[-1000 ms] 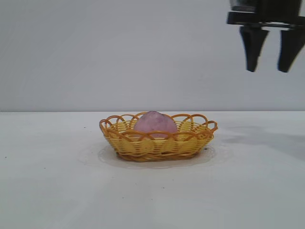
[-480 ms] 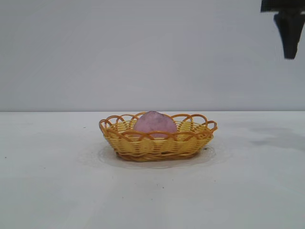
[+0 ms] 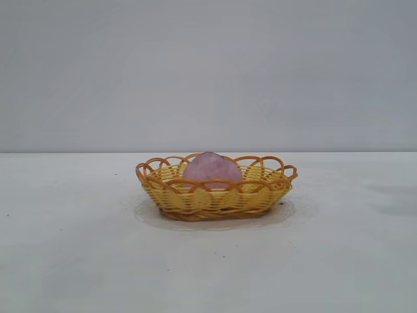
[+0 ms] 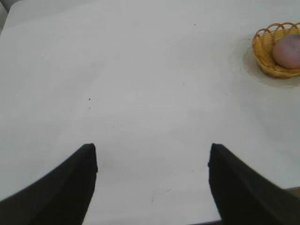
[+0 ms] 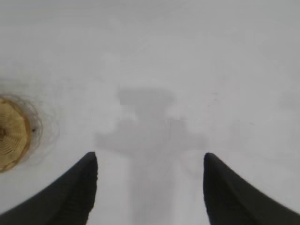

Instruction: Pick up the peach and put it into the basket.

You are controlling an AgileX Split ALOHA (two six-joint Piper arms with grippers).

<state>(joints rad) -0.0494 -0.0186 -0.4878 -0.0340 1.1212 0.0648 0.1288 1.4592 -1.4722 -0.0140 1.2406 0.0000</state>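
Observation:
The pinkish-mauve peach (image 3: 212,169) lies inside the yellow wicker basket (image 3: 195,197) in the middle of the white table, its top showing above the looped orange rim. Neither arm shows in the exterior view. In the left wrist view my left gripper (image 4: 152,150) hangs open over bare table, far from the basket (image 4: 263,52) and the peach (image 4: 287,50). My right gripper (image 5: 150,157) is also open with nothing between its fingers, high over the table, with a part of the basket (image 5: 11,136) off to one side.
The white table (image 3: 78,248) spreads wide around the basket, with a plain grey wall behind. The right arm's shadow (image 5: 147,136) falls on the tabletop under it. A table edge (image 4: 253,216) shows close to the left gripper.
The right gripper, open at the upper right of the exterior view a second ago, has risen and moved right out of that view. Basket and peach have not moved.

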